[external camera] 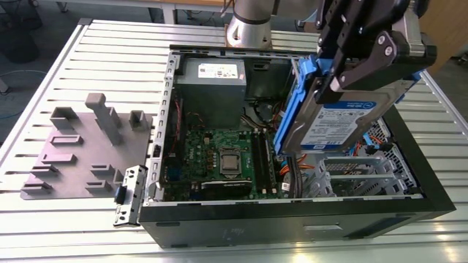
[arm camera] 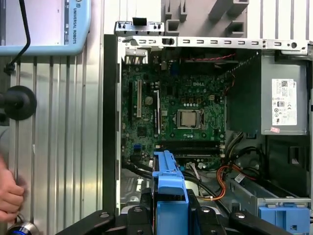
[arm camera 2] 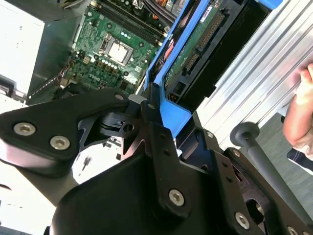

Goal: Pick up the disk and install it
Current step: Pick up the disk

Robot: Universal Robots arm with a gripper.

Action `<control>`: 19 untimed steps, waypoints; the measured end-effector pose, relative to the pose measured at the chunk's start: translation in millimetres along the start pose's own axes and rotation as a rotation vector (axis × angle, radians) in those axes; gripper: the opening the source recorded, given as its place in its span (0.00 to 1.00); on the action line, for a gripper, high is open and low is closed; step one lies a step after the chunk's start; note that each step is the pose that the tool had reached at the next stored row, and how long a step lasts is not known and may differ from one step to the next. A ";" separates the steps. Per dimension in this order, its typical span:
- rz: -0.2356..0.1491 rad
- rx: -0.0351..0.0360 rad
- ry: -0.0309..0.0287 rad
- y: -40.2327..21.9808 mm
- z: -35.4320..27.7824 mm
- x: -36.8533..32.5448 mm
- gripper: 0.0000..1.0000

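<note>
In the exterior view the disk (external camera: 343, 123), silver-grey with a white-and-blue label and blue side rails, hangs tilted over the open computer case (external camera: 439, 192), at the exterior view's right. My black gripper (external camera: 362, 82) is shut on its upper end. The second wrist view shows the disk's (arm camera 2: 195, 49) green circuit-board underside and a blue rail running away from the gripper (arm camera 2: 161, 117). In the first wrist view the disk (arm camera: 168, 181) appears edge-on as a blue strip between the fingers (arm camera: 146, 205), above the case's lower compartment.
Inside the case are the motherboard (external camera: 219, 159), a grey power-supply box (external camera: 212, 76), cables and a grey drive cage (external camera: 351, 172) with a blue latch (arm camera: 286, 218). A grey fixture plate (external camera: 80, 148) with blocks lies beside the case. A person's hand (arm camera: 10, 191) is at the table edge.
</note>
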State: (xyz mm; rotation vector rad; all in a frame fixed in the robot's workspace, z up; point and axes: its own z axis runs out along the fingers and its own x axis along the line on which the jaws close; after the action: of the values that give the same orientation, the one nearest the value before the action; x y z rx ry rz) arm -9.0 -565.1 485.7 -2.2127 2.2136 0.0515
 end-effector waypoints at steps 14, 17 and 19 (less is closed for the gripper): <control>0.001 0.0001 -0.0002 -18.6 10.3 7.1 0.36; 0.002 0.0001 -0.0003 -25.2 12.0 7.7 0.36; 0.002 0.0001 -0.0001 -29.2 12.9 8.2 0.36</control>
State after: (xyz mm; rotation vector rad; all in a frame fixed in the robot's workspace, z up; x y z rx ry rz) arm 20.0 -573.0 472.1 -2.2102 2.2159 0.0515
